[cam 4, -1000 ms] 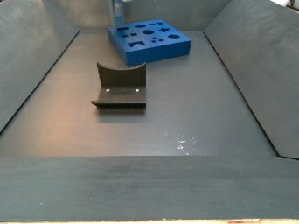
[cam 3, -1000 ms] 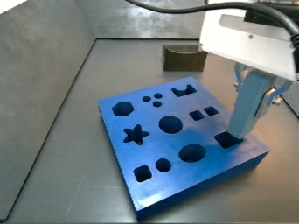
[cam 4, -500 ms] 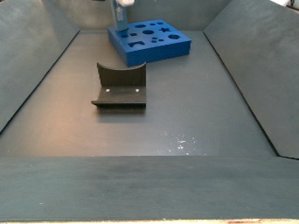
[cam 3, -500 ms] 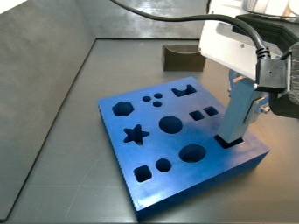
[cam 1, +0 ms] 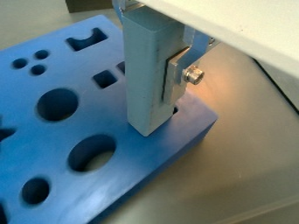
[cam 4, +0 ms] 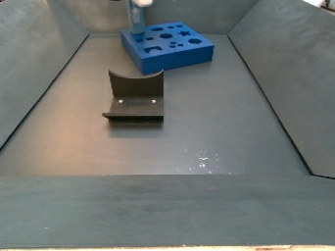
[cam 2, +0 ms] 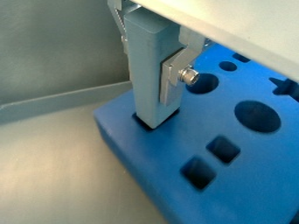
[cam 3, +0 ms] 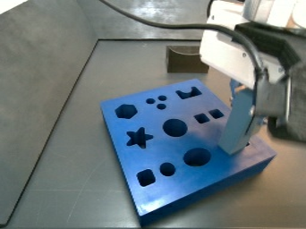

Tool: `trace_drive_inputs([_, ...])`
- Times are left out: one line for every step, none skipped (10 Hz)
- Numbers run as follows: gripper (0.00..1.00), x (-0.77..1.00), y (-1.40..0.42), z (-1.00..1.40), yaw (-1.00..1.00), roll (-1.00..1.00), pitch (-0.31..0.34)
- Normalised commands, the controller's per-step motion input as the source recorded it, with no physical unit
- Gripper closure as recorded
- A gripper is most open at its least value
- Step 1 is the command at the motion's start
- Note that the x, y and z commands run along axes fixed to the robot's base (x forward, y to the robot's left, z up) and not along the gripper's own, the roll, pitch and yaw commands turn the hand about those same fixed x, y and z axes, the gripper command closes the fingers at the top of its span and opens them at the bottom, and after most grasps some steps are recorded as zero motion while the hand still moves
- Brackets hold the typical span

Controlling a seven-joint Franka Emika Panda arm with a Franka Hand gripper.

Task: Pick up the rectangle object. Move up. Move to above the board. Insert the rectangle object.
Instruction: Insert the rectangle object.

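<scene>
My claw (cam 1: 176,74) grips the rectangle object (cam 1: 152,74) upright at the right of the frame, tip just above the board (cam 3: 156,174) slot; insertion step: next, press straight down.

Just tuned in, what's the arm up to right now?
The hand grips the light-blue rectangle object upright over the blue board. The bar's lower end is just over a hole near the board's edge, so insertion is next. In a side view the bar leans slightly. The dark fixture stands apart on the floor.

Hand (cam 3: 245,98) at board (cam 3: 143,179) edge; fixture (cam 4: 133,100) well apart; floor (cam 4: 197,137) between open.
</scene>
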Motion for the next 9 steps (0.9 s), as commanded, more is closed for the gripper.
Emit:
trace_drive_inputs([1.0,0.17,-0.09,-0.05,-0.67,0.21,0.0])
trace_drive_inputs([1.0,-0.15,-0.08,-0.51,-0.74,0.33,0.0])
trace_drive_inputs([1.0,0.07,-0.04,-0.07,-0.14,0.19,0.0])
trace_drive_inputs([1.0,0.17,0.0,0.0,-0.02,0.0,0.0])
trace_drive_inputs([1.0,0.13,0.0,0.0,0.0,-0.09,0.043])
trace_drive_inputs([1.0,0.71,0.02,0.01,-0.16,-0.43,0.546])
trace_drive_inputs([1.0,0.51,0.02,0.0,-0.14,-0.49,0.731])
trace_drive_inputs([1.0,0.0,0.0,0.0,0.0,-0.07,0.066])
trace_drive_inputs([1.0,0.3,0.1,0.05,0.0,-0.29,0.531])
